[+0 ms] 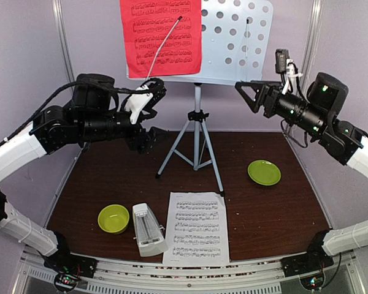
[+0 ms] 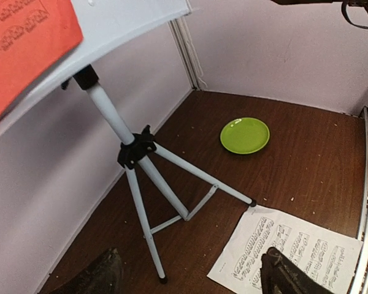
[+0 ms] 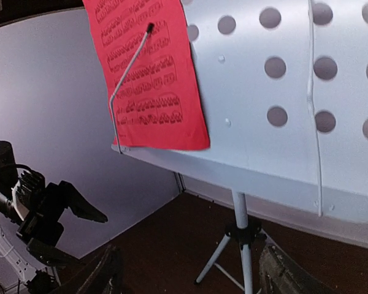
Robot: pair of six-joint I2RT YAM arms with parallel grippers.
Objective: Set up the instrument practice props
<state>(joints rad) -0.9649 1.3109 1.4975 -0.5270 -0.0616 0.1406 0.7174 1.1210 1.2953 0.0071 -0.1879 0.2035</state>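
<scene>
The red sheet [image 1: 161, 37] sits on the left half of the perforated pale music stand [image 1: 239, 43], under a thin wire arm. It also shows in the right wrist view [image 3: 150, 79] and the left wrist view [image 2: 24, 43]. The white sheet [image 1: 196, 228] lies flat on the table at the front, by a tripod foot [image 2: 252, 203]. The white metronome [image 1: 148, 229] sits just left of it. My left gripper [image 1: 154, 113] is open and empty, raised left of the tripod pole. My right gripper [image 1: 248, 95] is open and empty, raised by the stand's right edge.
A lime-green bowl [image 1: 113, 218] sits at the front left beside the metronome. A lime-green plate [image 1: 264, 172] lies right of the tripod legs [image 1: 197, 147], which spread over the table's middle. Pale walls close in the back and sides.
</scene>
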